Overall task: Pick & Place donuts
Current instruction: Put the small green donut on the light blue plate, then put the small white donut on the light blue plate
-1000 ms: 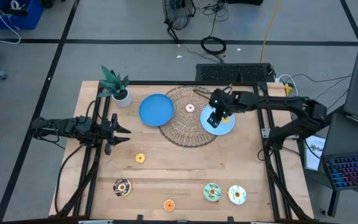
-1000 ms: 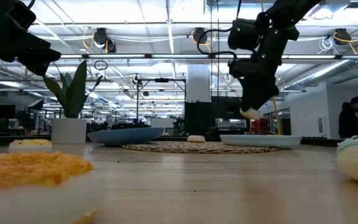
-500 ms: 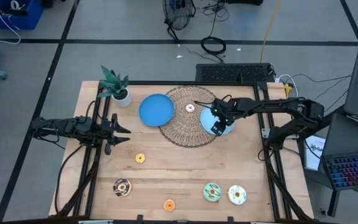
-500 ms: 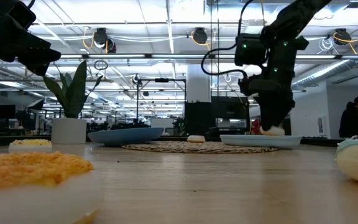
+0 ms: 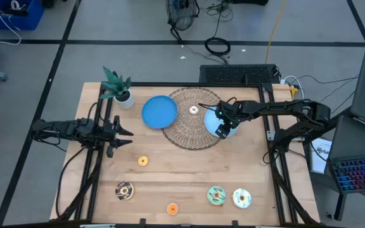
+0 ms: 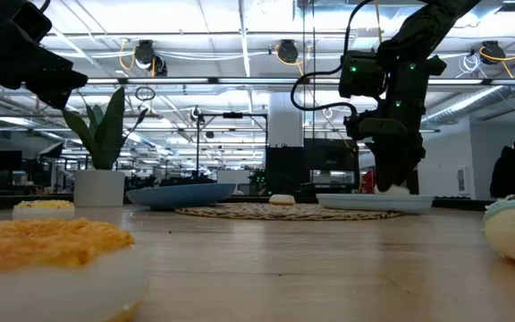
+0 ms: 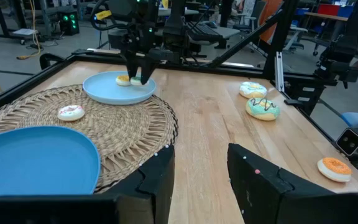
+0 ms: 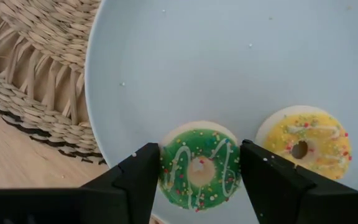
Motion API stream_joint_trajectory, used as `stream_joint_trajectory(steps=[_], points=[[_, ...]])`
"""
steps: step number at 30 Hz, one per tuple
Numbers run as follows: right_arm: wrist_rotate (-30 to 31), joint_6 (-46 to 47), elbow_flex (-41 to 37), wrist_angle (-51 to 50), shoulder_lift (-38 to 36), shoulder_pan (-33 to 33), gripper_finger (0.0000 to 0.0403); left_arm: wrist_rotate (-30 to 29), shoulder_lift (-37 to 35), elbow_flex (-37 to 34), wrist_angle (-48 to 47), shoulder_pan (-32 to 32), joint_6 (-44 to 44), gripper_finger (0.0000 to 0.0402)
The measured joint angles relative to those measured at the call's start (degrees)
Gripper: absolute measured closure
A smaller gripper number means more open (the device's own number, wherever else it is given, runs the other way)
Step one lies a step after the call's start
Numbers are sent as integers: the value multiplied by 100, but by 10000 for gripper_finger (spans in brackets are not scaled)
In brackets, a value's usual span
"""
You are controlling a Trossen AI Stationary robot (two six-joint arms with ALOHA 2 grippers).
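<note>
Wooden bench under workshop lights: the right gripper [image 8: 197, 174] has come down onto the pale blue plate [image 8: 185, 56], fingers apparently just loosening around a small green donut [image 8: 199, 165] beside a yellow donut [image 8: 304, 148]. Left gripper [image 5: 118, 134] waits half-open, empty.

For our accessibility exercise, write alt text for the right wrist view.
The right gripper has its dark fingers on either side of a small green donut on a pale blue plate, beside a yellow donut; a wicker mat borders the plate.

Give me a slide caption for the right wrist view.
Right gripper sets small green-frosted donut beside yellow-frosted donut on pale blue plate.
</note>
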Motion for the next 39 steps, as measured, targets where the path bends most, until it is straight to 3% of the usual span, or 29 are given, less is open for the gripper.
stream_joint_trajectory(steps=[9,16,39], points=[[0,-7,0,0,0,-2,131,1,1,1,1,1,0,252],[-2,-7,-7,-90,-276,-2,120,0,0,-2,-2,1,0,252],[-4,-120,-7,-830,-3323,79,133,2,1,1,-2,1,0,252]])
